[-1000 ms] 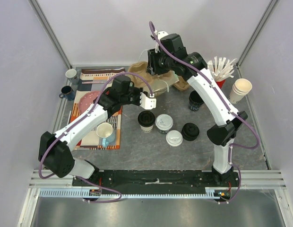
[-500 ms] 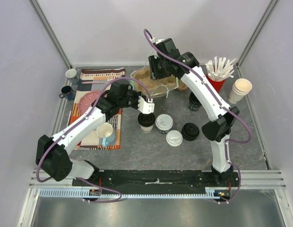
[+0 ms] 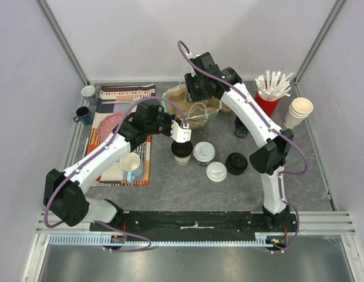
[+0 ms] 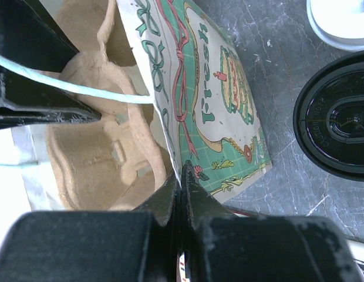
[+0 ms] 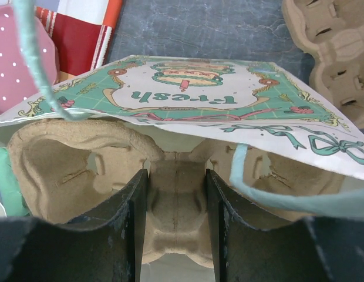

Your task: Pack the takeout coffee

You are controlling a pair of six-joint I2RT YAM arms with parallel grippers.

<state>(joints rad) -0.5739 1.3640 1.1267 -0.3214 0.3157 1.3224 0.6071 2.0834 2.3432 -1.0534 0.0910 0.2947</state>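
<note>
One takeout coffee cup with a white sip lid stands mid-table, a loose white lid in front of it. A cup with a black lid (image 3: 182, 148) stands left of them. My left gripper (image 3: 183, 130) is shut on the rim of a green-printed paper bag (image 4: 223, 100), pinching its wall between the fingers (image 4: 182, 173). My right gripper (image 3: 196, 93) reaches into the bag's mouth (image 3: 199, 114). It is shut on the middle ridge of a brown pulp cup carrier (image 5: 176, 202) inside the bag (image 5: 188, 94). The carrier's pockets (image 4: 94, 153) hold no cups.
A loose black lid (image 3: 236, 163) and a lidless black cup (image 3: 243, 125) sit to the right. A red cup of straws (image 3: 271, 88) and stacked paper cups (image 3: 299, 111) stand at back right. Another carrier (image 5: 334, 53) lies right of the bag. A placemat with a mug (image 3: 130, 164) and pink plate (image 3: 108, 124) lies left.
My right gripper has come down, lowering the carrier into the bag. My left gripper held the bag's rim almost still.
</note>
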